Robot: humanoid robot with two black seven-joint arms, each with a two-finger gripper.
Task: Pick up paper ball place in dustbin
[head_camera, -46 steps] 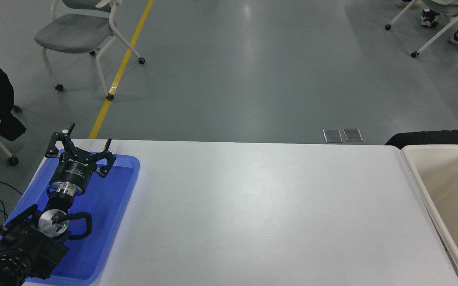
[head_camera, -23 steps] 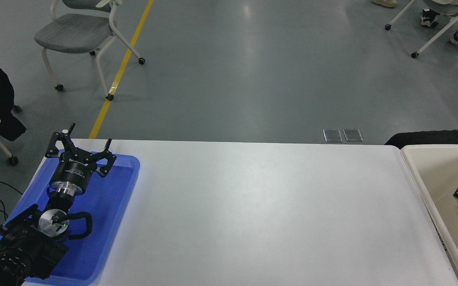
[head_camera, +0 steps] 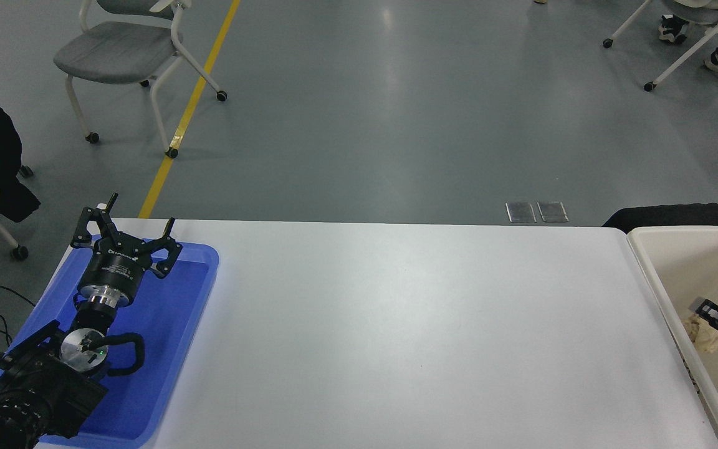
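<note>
The paper ball (head_camera: 702, 335), a crumpled tan wad, is at the picture's right edge, inside the outline of the cream dustbin (head_camera: 650, 274). My right gripper (head_camera: 708, 323) comes in from the right edge and is shut on the paper ball, holding it over the dustbin's inside near its left wall. Only one black finger (head_camera: 705, 307) and part of the wrist show. My left gripper (head_camera: 133, 232) is parked open and empty over the blue tray (head_camera: 178, 312) at the lower left.
The white table (head_camera: 409, 337) spans the middle. A person's dark sleeve (head_camera: 677, 216) lies behind the dustbin's far rim. Wheeled chairs stand on the grey floor beyond the table, at top left (head_camera: 122, 50) and top right.
My right gripper has come into view from the right edge with the paper ball and moved left over the dustbin. The left arm has not moved.
</note>
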